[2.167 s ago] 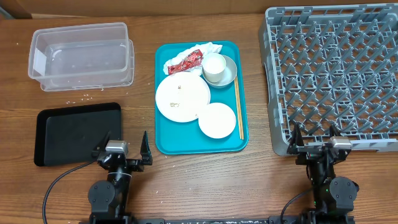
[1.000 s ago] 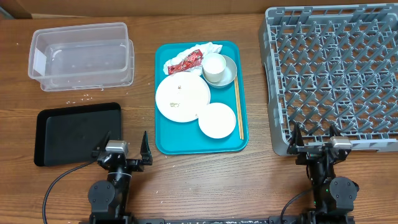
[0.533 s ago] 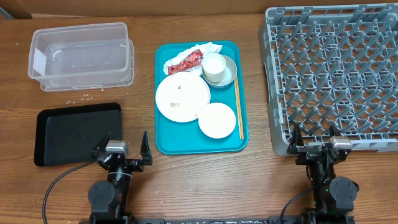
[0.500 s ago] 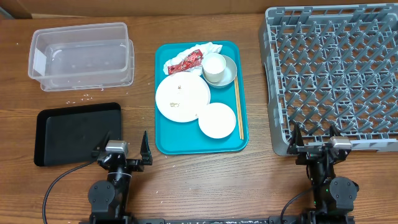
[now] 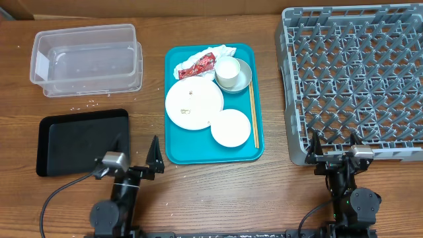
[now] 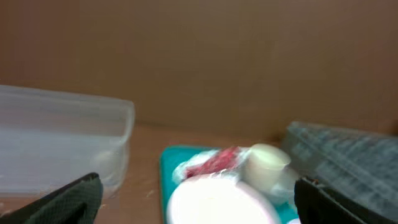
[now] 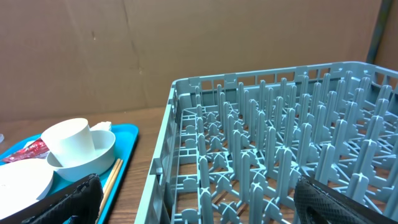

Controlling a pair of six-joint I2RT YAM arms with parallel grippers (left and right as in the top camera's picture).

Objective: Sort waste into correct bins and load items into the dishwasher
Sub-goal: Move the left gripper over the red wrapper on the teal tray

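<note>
We see the left gripper (image 5: 137, 153) raised over the counter (image 5: 264, 198), jaws spread wide with nothing between them. The right gripper (image 5: 334, 145) is spread just as wide and is also empty.

Ahead of the left gripper and slightly to its right lies the teal serving tray (image 5: 198, 151), its near edge close to the right finger. On it, nearest the gripper, sits a large white plate (image 5: 193, 104) carrying a few food specks. Just to the right of that is a smaller white plate. Farther still, a white cup (image 5: 228, 70) stands inside a grey-white bowl (image 5: 243, 80). Beside them lie a red snack wrapper (image 5: 196, 66) and a crumpled white napkin (image 5: 225, 50) at the tray's far edge. Wooden chopsticks (image 5: 252, 112) lie along the tray's right side, running away from the gripper.

Ahead-left of the left gripper lies the black tray (image 5: 79, 140), its near right corner close to the left finger. Beyond it are loose rice grains (image 5: 82, 106) on the counter, then the clear plastic tub (image 5: 86, 58). The left wrist view is blurred and shows the tub, the wrapper, the cup and a plate.

Directly ahead of the right gripper stands the grey dish rack (image 5: 357, 79), its near left corner at the fingers and its pegs bare. The teal tray lies ahead-left of this gripper.
</note>
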